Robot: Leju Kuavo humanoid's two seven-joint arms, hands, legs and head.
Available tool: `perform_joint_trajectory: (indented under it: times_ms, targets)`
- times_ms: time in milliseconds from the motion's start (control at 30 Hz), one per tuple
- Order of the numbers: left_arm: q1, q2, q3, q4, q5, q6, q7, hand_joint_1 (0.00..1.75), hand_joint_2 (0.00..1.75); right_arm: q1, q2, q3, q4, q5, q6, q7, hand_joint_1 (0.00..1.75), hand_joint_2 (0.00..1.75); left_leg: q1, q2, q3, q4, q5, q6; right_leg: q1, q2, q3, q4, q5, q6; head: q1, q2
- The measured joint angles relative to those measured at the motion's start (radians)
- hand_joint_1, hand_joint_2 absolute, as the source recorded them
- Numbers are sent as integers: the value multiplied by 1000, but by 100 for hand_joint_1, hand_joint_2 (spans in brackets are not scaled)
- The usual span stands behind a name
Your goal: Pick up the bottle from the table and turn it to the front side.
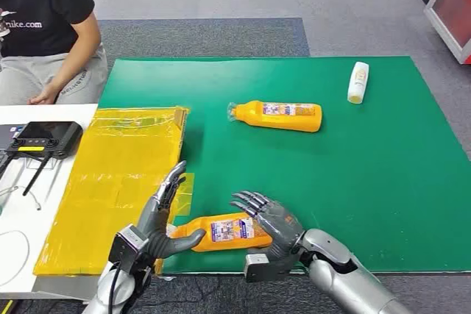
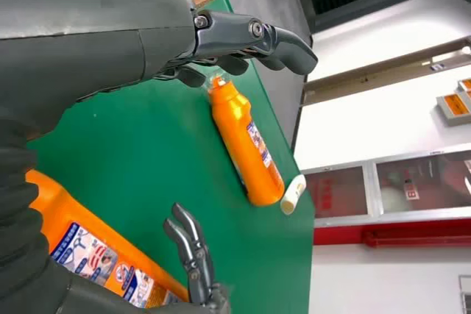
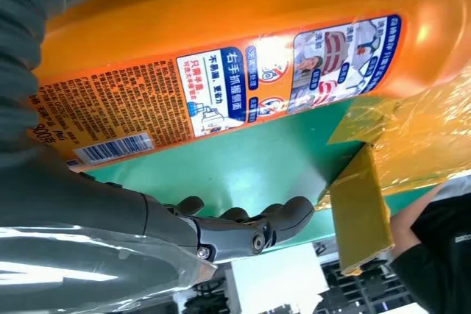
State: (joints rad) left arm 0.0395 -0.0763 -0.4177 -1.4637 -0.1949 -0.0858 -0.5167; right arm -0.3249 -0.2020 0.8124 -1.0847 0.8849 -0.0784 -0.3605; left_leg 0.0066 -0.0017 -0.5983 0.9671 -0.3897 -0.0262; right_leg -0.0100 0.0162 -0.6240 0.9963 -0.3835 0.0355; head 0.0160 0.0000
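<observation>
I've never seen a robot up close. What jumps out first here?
Two robot hands, left and right, flank an orange bottle lying at the near edge of a green table. A second orange bottle lies mid-table, with a small white bottle farther back on the right.

The near bottle carries an orange label with dense small print, too fine to read, and a white barcode panel. Beside it, a blue block shows the Chinese characters 右手抓握侧面 (white on blue), next to small pictures and round icons. The far bottle has a picture label whose text is too small to make out. The person's black shirt reads "nike.com" in white. A small white bottle bears an orange mark that cannot be read.
</observation>
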Motion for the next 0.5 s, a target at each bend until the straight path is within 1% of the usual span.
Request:
perform_joint_trajectory:
  times_ms: [500]
  targets:
    - [10,10,0,0,-5,-2,11,0,175,-14,21,-2,67,24,-25,1,0,175,0,0,11,0,-3,2,0,0,10,-1,-1,0,0,0]
